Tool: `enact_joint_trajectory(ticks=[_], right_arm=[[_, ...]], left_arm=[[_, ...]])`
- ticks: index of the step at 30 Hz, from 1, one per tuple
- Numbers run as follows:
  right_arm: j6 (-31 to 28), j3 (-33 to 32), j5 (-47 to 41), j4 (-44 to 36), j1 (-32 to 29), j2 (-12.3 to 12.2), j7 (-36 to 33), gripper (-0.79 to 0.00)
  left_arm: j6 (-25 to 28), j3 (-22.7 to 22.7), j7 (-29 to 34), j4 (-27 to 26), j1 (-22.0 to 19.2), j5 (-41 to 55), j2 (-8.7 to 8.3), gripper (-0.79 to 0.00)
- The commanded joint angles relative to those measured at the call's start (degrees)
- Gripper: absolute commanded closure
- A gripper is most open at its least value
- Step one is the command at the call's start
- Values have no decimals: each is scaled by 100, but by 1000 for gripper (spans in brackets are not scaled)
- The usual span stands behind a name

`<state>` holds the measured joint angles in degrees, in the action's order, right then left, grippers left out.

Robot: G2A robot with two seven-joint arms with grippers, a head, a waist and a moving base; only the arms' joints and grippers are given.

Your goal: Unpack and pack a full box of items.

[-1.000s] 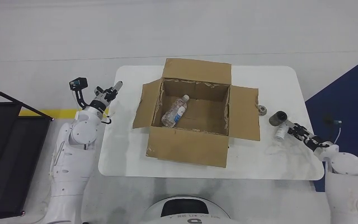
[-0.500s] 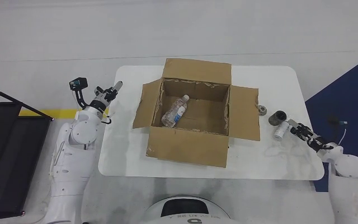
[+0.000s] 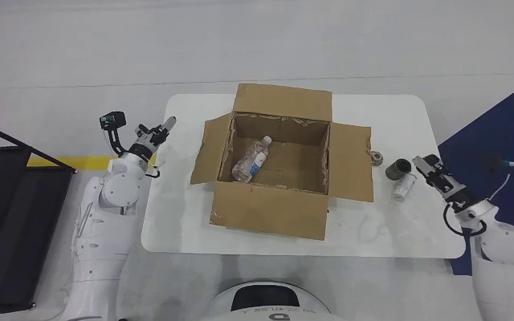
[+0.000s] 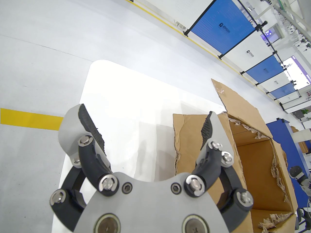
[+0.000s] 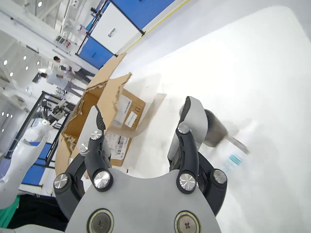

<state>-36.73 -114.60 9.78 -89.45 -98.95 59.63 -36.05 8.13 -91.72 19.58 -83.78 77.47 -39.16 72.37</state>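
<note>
- White counter (image 3: 193,217) with rounded corners, on a pale glossy floor.
- Box (image 3: 269,210) sits mid-counter. Brown matte cardboard, four flaps folded out, rims torn and ragged.
- Clear bottle (image 3: 251,158) lies on its side inside the box, toward the wall on the left arm's side. See-through plastic, labelled; nothing else visible in the box.
- Three items lie on the counter past the flap on the right arm's side. They are a small white bottle (image 3: 404,187) lying down, a dark cylinder (image 3: 397,169) just beside it, and a small ring-shaped part (image 3: 376,157) nearest the flap.
- Change: a second ago the right fingers (image 3: 424,164) were down at the small white bottle. Now they have come off it and pulled back, and the bottle lies where it was put.
- Right fingers spread wide with nothing between them. Grey shells, ribbed dark pads.
- Left fingers (image 4: 83,122) are even wider apart and empty, by the counter's edge on that side. No shift over the second.
- Reads as one more item unpacked, with the clear bottle probably the last. It is smooth and round, so it may roll when grabbed.
</note>
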Motion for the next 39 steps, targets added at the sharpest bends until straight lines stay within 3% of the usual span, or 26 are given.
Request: enact_joint_trajectory(ticks=[1,3,5,27,35,39], right_arm=[[70,145,120,-354,18,1,-54,-650],[47,305,168,-634,27,1,-144,-693],[204,330,491,-866,-14,-6,-150,-785],[204,330,491,-866,-14,-6,-150,-785],[383,869,996,-1756,156,11,47,-785],[278,1233,813,-2285,372,-12,-318,-785]], left_arm=[[0,0,0,0,0,0,0,-785],[0,0,0,0,0,0,0,-785],[0,0,0,0,0,0,0,-785],[0,0,0,0,0,0,0,-785],[0,0,0,0,0,0,0,-785],[0,0,0,0,0,0,0,-785]])
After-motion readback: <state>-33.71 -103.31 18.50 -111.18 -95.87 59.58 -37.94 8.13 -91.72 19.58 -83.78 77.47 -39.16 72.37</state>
